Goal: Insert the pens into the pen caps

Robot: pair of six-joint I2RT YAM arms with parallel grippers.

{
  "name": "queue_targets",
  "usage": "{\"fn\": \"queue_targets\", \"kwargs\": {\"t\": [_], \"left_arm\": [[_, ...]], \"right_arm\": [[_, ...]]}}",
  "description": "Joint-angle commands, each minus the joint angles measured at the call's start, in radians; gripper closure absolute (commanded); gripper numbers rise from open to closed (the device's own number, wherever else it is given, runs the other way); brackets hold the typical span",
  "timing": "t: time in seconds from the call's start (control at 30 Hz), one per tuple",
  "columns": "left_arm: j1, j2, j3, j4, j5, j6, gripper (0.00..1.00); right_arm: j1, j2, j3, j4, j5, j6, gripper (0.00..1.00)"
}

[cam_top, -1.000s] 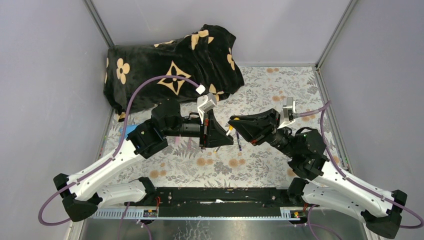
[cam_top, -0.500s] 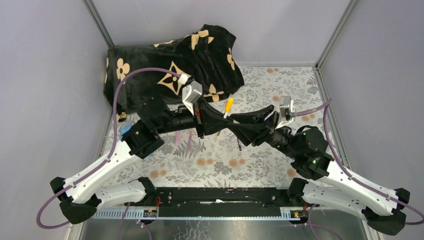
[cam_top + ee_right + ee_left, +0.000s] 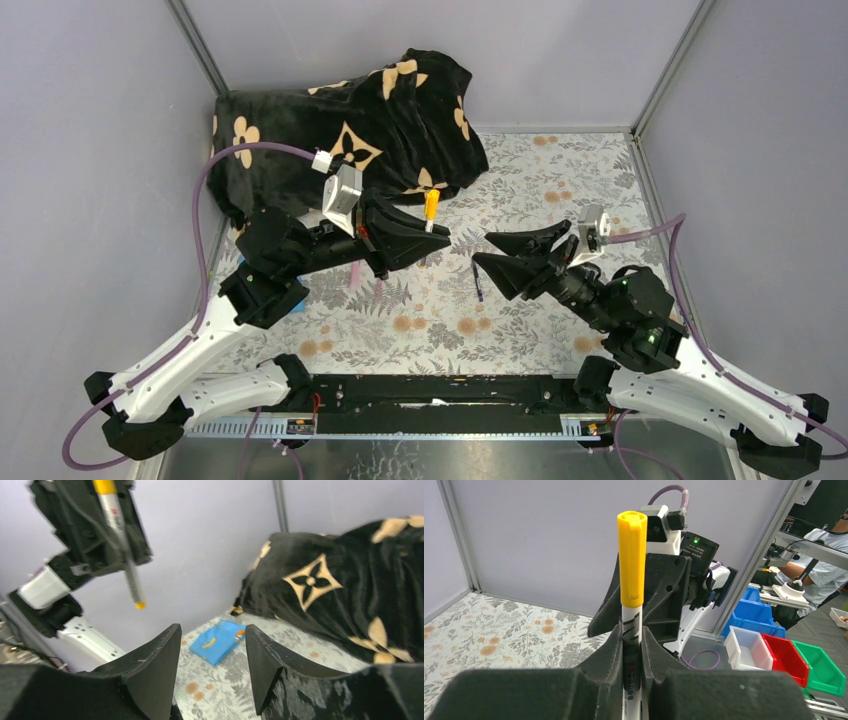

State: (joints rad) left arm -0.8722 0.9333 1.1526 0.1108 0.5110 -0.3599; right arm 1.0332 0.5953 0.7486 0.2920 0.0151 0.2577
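Here, the yellow cap (image 3: 632,555) sits fitted onto the white pen (image 3: 631,630).

Nothing you could read there. The white pen (image 3: 630,635) showed black strokes and a red printed block on its barrel, too small to make out. The label (image 3: 696,550) at upper centre was blurred.

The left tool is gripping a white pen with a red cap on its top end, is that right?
Not quite. The cap is yellow, not red. The left tool is indeed gripping the white pen with the cap on its top end, as the left wrist view shows.
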Motion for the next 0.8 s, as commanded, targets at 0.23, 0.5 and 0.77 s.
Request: {"fn": "queue_targets", "kwargs": {"t": [0.23, 0.5, 0.77], "left_arm": [[0.005, 0.018, -0.027, -0.252, -0.494, -0.004, 1.00], [0.006, 0.168, -0.069, -0.493, -0.776, -0.070, 1.00], [0.012, 0.333, -0.180, -0.528, -0.848, -0.187, 1.00]], "right_arm": [[0.000, 0.346, 0.341, -0.718, 0.518, 0.050, 0.35], [-0.352, 0.562, 0.344, -0.830, 0.059, 0.138, 0.32], [-0.577, 0.549, 0.161, -0.783, -0.053, 0.215, 0.26]]}}
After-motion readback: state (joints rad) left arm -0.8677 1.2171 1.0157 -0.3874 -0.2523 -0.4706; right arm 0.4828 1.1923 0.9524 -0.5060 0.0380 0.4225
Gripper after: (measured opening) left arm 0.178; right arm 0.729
